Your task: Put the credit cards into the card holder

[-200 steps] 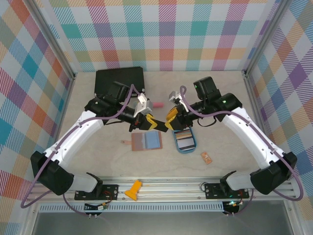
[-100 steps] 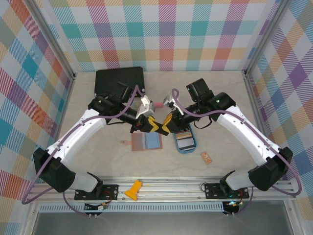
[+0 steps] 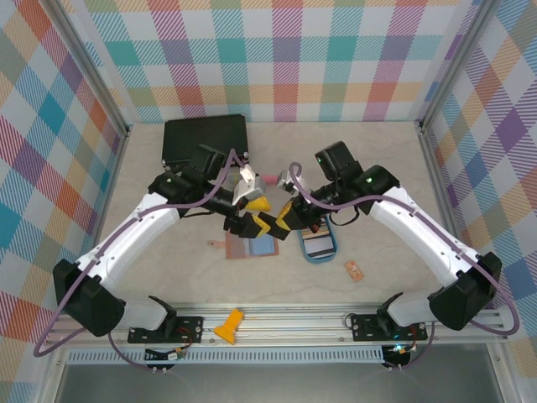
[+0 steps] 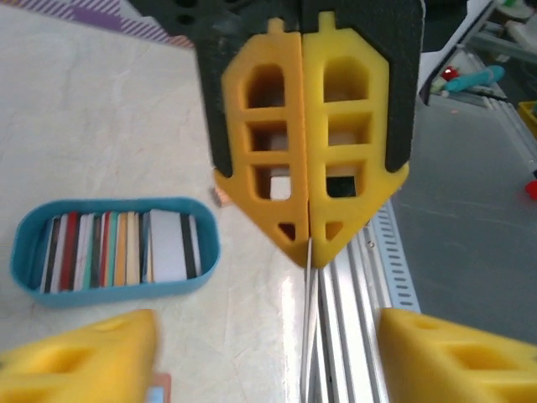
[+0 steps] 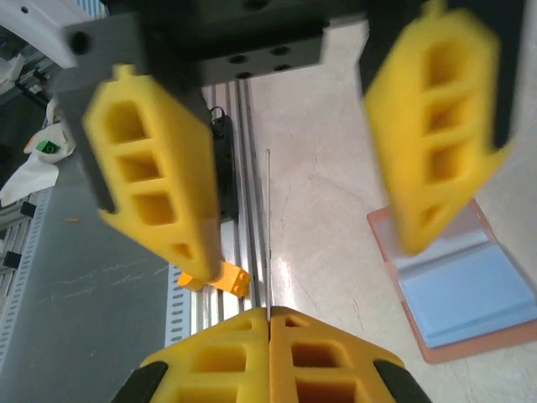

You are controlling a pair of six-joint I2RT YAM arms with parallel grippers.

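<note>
One credit card, seen edge-on as a thin pale line [image 5: 268,235], sticks out of my right gripper [image 5: 269,311], which is shut on it. In the left wrist view the same card [image 4: 307,336] hangs below those shut yellow fingers [image 4: 304,151]. My left gripper [image 4: 267,327] stands open, its fingers [image 5: 155,176] either side of the card without touching it. Both grippers meet above the table, left gripper [image 3: 253,217] and right gripper [image 3: 285,220]. The card holder [image 3: 262,245] lies open just below them, grey-blue inside up [image 5: 466,290]. More credit cards [image 4: 117,248] stand in a blue tray.
The blue oval tray [image 3: 319,243] sits right of the card holder. A black case [image 3: 204,138] lies at the back left, with a small pink object [image 3: 271,180] near it. An orange tag piece [image 3: 354,269] lies front right and a yellow block [image 3: 229,326] rests on the front rail.
My right gripper moved left to the left gripper and shut on the card. My left gripper, shut before, has opened and let the card go.
</note>
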